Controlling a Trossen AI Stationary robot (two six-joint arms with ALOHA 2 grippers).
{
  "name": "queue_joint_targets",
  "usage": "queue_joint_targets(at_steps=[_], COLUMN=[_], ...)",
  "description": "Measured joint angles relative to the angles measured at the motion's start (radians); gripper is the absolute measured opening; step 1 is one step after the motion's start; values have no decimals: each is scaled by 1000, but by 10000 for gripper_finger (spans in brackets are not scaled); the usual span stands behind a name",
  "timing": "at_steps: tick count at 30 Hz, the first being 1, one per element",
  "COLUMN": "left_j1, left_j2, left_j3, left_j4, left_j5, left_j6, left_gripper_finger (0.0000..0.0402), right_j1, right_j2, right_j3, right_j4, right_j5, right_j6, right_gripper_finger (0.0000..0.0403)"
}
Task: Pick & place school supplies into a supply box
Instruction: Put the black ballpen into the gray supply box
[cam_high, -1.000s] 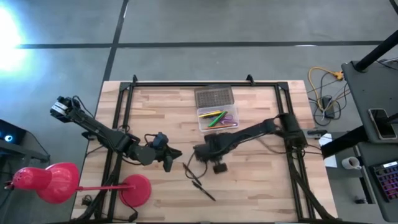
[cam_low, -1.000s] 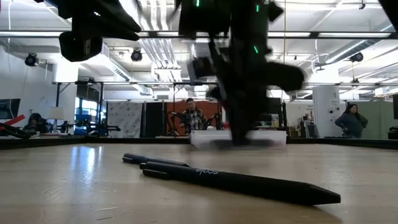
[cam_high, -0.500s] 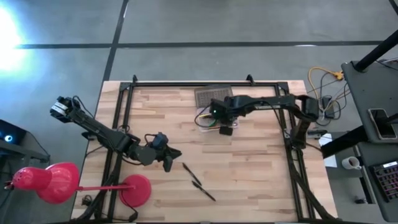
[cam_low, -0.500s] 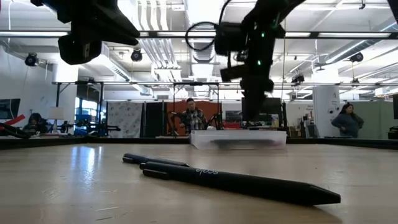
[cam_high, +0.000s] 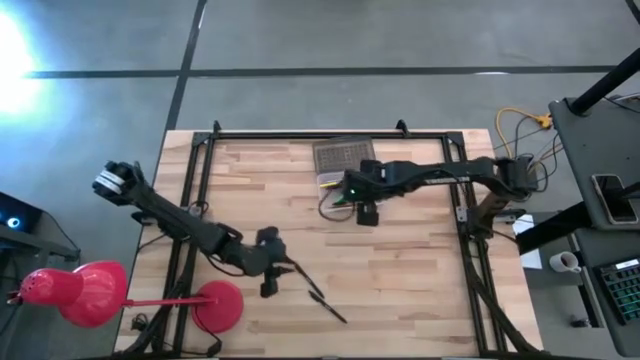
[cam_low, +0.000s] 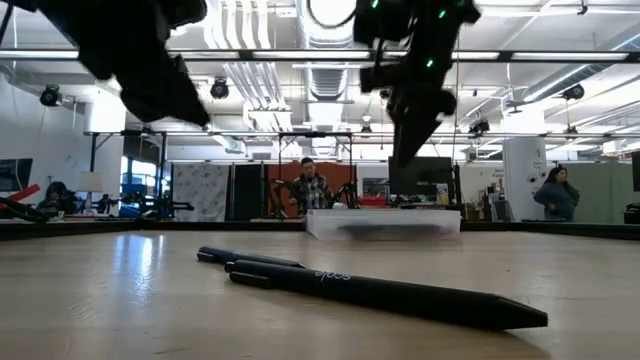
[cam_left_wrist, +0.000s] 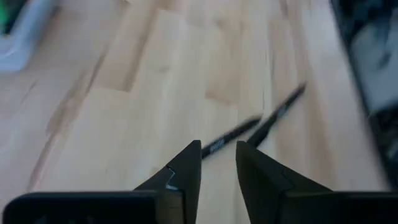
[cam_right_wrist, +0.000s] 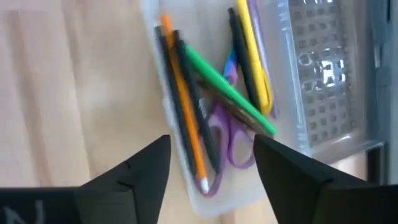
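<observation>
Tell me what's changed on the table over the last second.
The right gripper swung from near the two dark pens up to the supply box and now hangs over it, jaws open and empty. The left gripper slid toward those pens, jaws open a little. The pens and the box stayed where they were.

Robotics lab, open ceiling ducts (cam_low: 250, 85), workstations
</observation>
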Motion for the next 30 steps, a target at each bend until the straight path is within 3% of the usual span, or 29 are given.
queue_joint_targets(at_steps=[4,8,13,15,20,30], left_j1=[11,60,137,143,142,159], left_j2=[104,191,296,323,377,483], left_j3=[39,94,139,150,192,209], left_j4=[-2,1,-2,-9,-4,4], left_j5=[18,39,330,393,399,329], left_j6=[207,337,464,496,604,646], left_gripper_finger=[99,105,106,106,106,97], right_j1=[98,176,269,301,363,405], right_j2=[-63,-101,-127,-129,-130,-130], right_j3=[0,0,-1,-2,-4,-4], right_j4=[-83,-196,-295,-320,-329,-337], right_j5=[30,56,83,87,131,131], right_j6=[37,215,396,445,539,643], right_gripper_finger=[238,255,273,279,287,286])
